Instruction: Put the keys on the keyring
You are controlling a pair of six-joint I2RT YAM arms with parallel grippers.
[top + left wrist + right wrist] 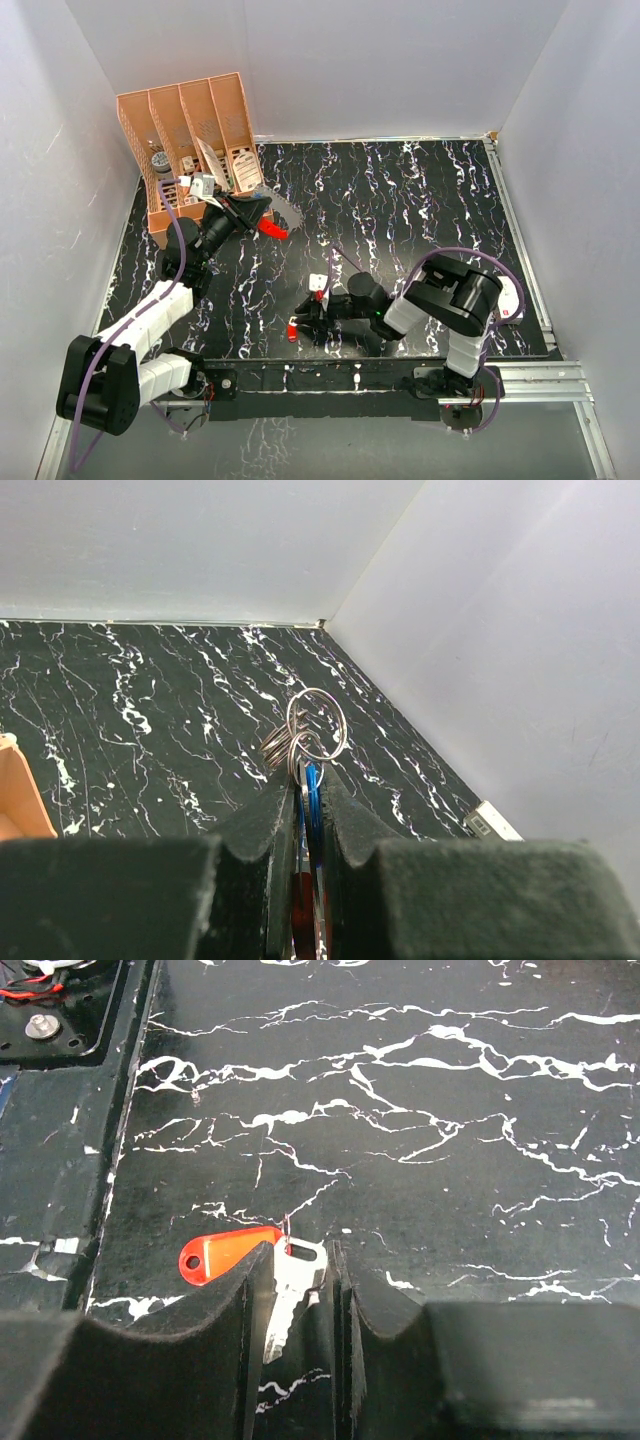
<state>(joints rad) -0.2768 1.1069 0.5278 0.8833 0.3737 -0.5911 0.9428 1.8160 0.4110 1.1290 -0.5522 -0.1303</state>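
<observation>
Red-headed key (240,1252) lies between right fingers (200,1360) — left fingers (250,860) grip keyring (300,748).

You find nothing readable: the white labels (241,160) on the rack (190,115) and the white sticker (512,298) far right of the rack are too small.

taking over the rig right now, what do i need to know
Left gripper: shut on the keyring, near the orange organizer. The blue key is pinched in it too; whether it is on the ring is unclear.
Right gripper: low, jaws either side of the red key, which lies on the table. Grip not confirmed.
Done: keyring in hand.
Left: lift the red key and thread it on.
</observation>
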